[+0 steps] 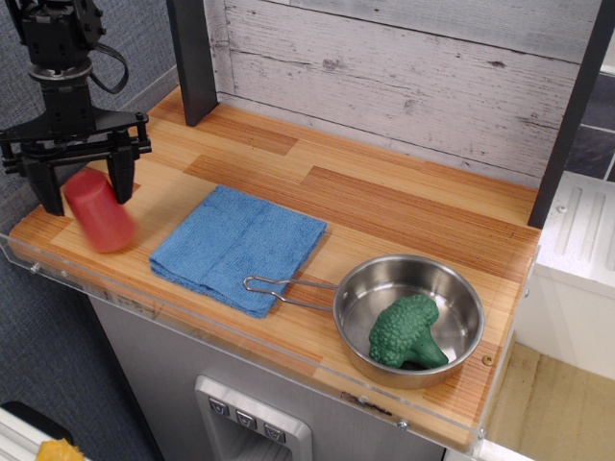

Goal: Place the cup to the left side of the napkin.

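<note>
cup (pixel 97 211) left of napkin (pixel 238 248), blurred, tilted, likely toppling | gripper (pixel 75 178) jaws wide, flanking its top, no grip

At the left edge of the frame, the red cup (pixel 97 210) looks like smooth, opaque matt plastic. The blue napkin (pixel 238 248) is soft, nubbly terry cloth. Lower right, the pan (pixel 408 317) is shiny, reflective steel; the broccoli (pixel 407 333) inside looks bumpy, matt. The counter (pixel 384 206) is smooth wood-grain laminate; the back wall (pixel 404 67) is rough, whitewashed planks.
</note>
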You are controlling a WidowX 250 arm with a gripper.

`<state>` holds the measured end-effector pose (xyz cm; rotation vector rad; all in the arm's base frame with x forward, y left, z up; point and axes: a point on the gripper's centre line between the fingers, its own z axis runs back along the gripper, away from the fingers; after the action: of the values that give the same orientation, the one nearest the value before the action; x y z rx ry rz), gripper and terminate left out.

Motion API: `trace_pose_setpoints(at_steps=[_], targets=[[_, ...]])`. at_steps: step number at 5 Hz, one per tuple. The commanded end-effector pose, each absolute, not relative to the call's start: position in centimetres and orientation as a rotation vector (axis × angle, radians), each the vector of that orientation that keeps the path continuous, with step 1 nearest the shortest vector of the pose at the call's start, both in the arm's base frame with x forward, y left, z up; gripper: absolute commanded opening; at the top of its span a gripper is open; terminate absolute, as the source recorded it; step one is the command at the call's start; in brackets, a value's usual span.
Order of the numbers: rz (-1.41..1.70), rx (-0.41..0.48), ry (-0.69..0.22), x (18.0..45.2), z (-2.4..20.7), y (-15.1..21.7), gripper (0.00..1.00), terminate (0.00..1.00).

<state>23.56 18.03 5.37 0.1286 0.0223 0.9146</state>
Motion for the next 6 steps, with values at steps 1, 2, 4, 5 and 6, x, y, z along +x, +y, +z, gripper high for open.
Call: trace_pose_setpoints(at_steps=[1, 2, 4, 5, 6], targets=[[0.912, 0.124, -0.033, 23.2, 6.7, 17.7, 1.0, 0.0], [0.907, 0.136, -0.041, 23.5, 8.2, 17.4, 1.0, 0.0], [0.854, 0.17, -0.054, 25.2, 12.1, 17.3, 1.0, 0.0], [0.754, 0.164, -0.114, 27.4, 12.9, 17.4, 1.0, 0.0], [0.686, 0.159, -0.161, 29.4, 13.8, 17.1, 1.0, 0.0]])
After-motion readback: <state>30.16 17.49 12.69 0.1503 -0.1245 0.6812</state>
